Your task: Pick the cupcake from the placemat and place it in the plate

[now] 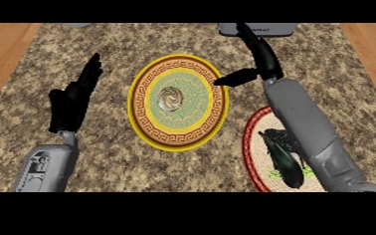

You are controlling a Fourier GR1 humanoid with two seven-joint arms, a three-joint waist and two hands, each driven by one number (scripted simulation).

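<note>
Speckled granite counter (110, 164) fills the view. On it sits a round plate (178, 102) with an orange patterned rim; the cupcake (172, 99) rests at its centre. A red-rimmed placemat (253, 154) at lower right is largely hidden by the right forearm, with a dark, indistinct object (285, 160) on the mat. The right hand (258, 62) hovers open past the plate's right edge, apart from the cupcake. The left hand (73, 97) rests open at left.

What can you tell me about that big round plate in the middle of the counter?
The plate is round, with an orange-brown rim carrying a dark key pattern, a pale green ring inside it and a small swirled thing at its centre, perhaps the cupcake. It lies flat on the speckled stone counter, between the two hands. The right hand is beside its upper right edge, thumb pointing at the rim; whether they touch cannot be told.
</note>
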